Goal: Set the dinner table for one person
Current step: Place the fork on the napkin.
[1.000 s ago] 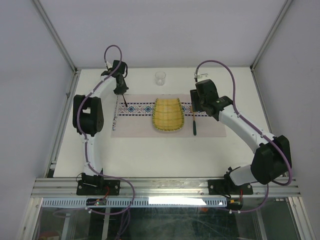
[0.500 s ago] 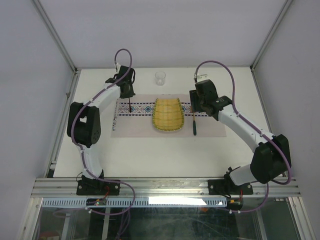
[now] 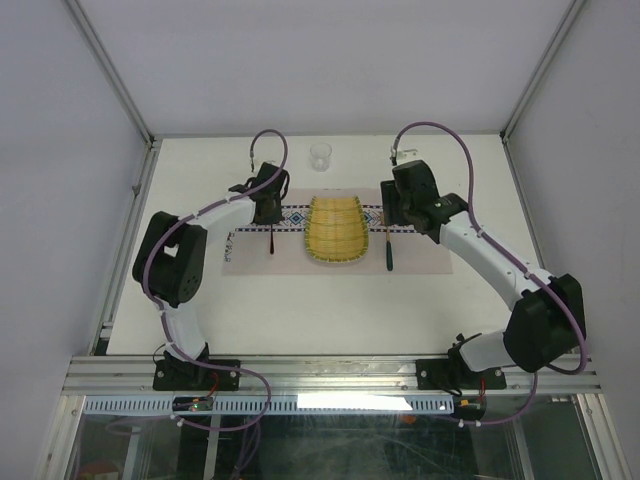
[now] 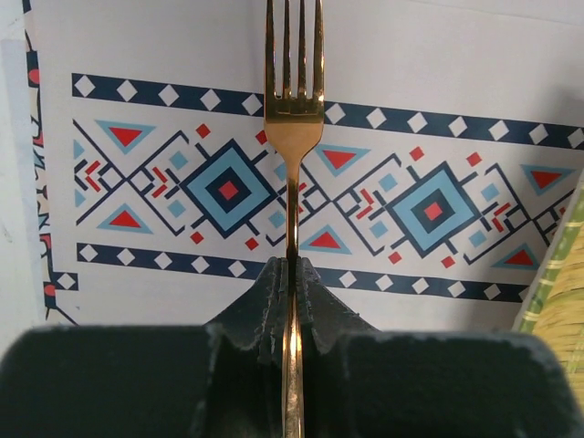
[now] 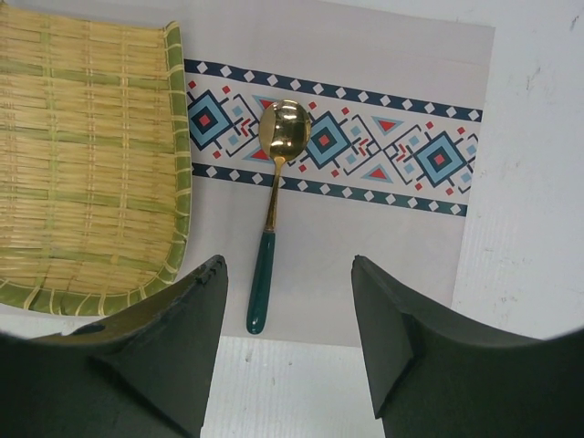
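From above, I see the white dinner table (image 3: 300,310) spanning the whole workspace. A placemat (image 3: 260,258) lies across its middle. A woven bamboo tray (image 3: 335,230) sits at the centre of the mat with a spoon (image 3: 389,250) just to its right. A clear glass (image 3: 320,155) stands on bare tabletop beyond the mat's far edge. The left gripper (image 3: 270,215) is over the left part of the mat with a fork (image 3: 271,240) sticking out of it. The right gripper (image 3: 392,215) is above the spoon.

On the left wrist camera, the fingers (image 4: 319,306) are pinched onto the fork's slim gold neck. The tines point away from the camera over the blue-red patterned band. I cannot tell whether they touch the cloth. The tray's rim shows at the right edge.

On the right wrist camera, the fingers (image 5: 182,328) are spread wide and hold nothing. The spoon lies on the mat between them, gold bowl on the band and green handle toward the mat's near edge. The tray is just beside it.
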{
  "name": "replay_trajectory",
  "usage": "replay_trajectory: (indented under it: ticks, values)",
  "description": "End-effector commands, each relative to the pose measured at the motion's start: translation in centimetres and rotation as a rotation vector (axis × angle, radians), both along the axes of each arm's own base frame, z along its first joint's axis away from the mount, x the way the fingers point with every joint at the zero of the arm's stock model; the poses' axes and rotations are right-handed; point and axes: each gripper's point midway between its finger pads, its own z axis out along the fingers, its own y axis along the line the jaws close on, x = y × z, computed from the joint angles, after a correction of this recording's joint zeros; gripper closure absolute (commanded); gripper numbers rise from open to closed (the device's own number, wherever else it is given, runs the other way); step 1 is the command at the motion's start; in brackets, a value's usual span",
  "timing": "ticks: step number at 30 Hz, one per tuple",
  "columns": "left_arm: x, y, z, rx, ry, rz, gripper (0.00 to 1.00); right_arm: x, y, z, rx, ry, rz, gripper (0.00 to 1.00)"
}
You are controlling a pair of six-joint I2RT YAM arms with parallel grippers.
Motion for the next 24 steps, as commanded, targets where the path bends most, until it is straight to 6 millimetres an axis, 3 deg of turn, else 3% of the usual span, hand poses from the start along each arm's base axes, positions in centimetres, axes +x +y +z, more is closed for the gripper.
replay_trajectory:
  ticks: [1, 10, 17, 24]
  values:
    - [1.7, -1.7, 4.1, -0.052, -0.158, 0.021, 1.00, -0.2, -0.1, 1.7, 0.042, -0.046, -0.012, 0.40]
    - [1.3, -3.1, 2.7, -0.039, -0.141, 0.008, 1.00, -0.5, -0.2, 1.7, 0.045, -0.045, -0.015, 0.40]
    - [1.0, -3.3, 3.1, -0.031, -0.152, 0.002, 1.00, -0.6, -0.2, 1.4, 0.049, -0.038, -0.017, 0.40]
    - [1.0, -3.5, 2.3, -0.032, -0.138, 0.001, 1.00, -0.6, -0.2, 1.6, 0.052, -0.045, -0.018, 0.40]
